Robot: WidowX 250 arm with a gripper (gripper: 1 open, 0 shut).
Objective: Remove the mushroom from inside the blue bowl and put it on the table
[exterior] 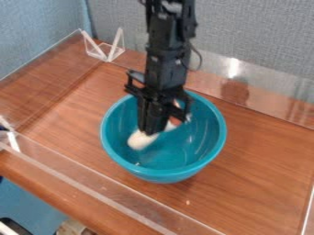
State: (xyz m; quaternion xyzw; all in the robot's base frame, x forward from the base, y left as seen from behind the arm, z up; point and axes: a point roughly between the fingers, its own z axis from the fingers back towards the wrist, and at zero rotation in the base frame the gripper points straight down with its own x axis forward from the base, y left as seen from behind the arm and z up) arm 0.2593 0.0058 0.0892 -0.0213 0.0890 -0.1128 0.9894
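- My gripper [145, 136] points straight down over the blue bowl [207, 151], with its tip inside the ring of the rim.
- My fingers [152, 127] are drawn tight together, and they clamp the mushroom [141, 139] between them.
- The pale cream stem of the mushroom shows, poking out below the dark fingers. The cap is partly hidden by the gripper, so I cannot tell how it sits.
- The mushroom hangs clear of the bowl's floor. Bare teal surface shows beneath it and around it.
- Within the bowl, the mushroom sits toward 9 o'clock from the middle, nearer the left wall than the right.
- The mushroom touches nothing but my fingers, as far as I can see. The picture is blurred just there.
- The bowl stands upright on the table [61, 96], near the middle of it, and its inside is glossy.
- My arm [166, 41] rises from the gripper toward 12 o'clock and leaves the view at the top edge.
- A clear wall [105, 188] edges the table on the near side, at about 7 o'clock from the bowl.
- A small white wire stand [105, 44] sits at the far left of the table, at about 11 o'clock from the bowl and well apart from it.
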